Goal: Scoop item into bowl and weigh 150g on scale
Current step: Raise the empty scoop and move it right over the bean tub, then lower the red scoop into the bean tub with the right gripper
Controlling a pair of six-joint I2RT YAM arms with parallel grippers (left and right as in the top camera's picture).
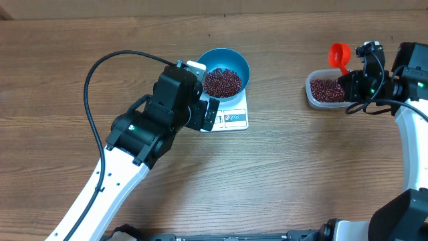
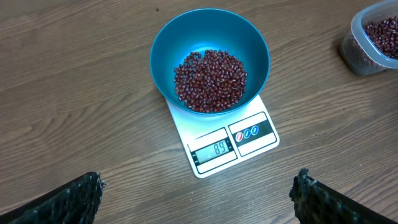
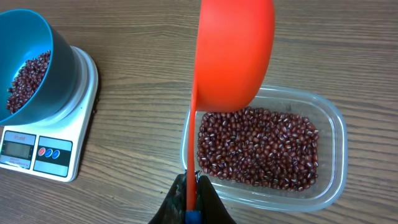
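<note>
Woodgrain table (image 1: 301, 167): glossy blue bowl (image 1: 242, 61) of beans (image 1: 222, 82) atop flat white scale (image 1: 235, 119); right gripper (image 3: 191, 194) clamps orange scoop (image 3: 236, 50), left gripper (image 2: 198, 186) wide, empty.

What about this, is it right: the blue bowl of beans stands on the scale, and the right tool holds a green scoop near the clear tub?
The colour is wrong: the right wrist view shows an orange-red scoop, not green. The bowl of beans stands on the scale; the right tool holds the scoop near the tub.

The display (image 2: 214, 149) on the scale (image 2: 185, 130) reads 89 (button marks (image 2: 251, 132) unreadable).
</note>
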